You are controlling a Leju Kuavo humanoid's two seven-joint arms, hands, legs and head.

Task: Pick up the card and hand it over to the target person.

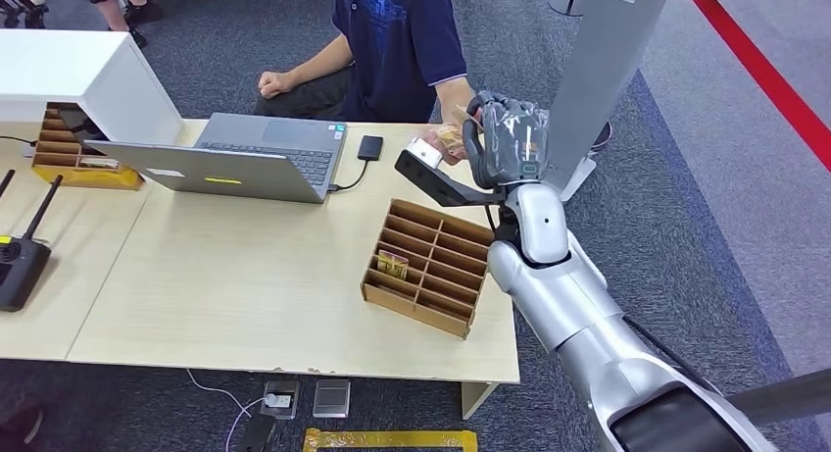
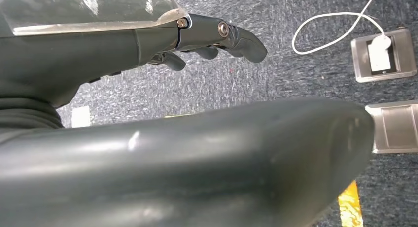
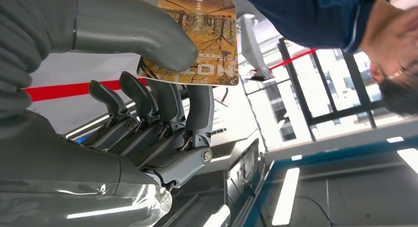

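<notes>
Right hand [image 3: 148, 104] raised, card [image 3: 197, 37] pinched between thumb and fingers.
Card was presented to the seated person [image 1: 402, 40]; left hand [image 2: 207, 37] was held slack, nothing gripped.

A light wooden table [image 1: 245, 276] stands on grey carpet [image 1: 706, 226]. A red line [image 1: 764, 75] crosses the floor on the right. Metal floor sockets [image 1: 331, 398] lie under the table edge.

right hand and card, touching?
Touching. In the right wrist view the right hand pinches the card: its thick thumb presses on the printed face, with a dark finger behind the card's lower edge.
</notes>
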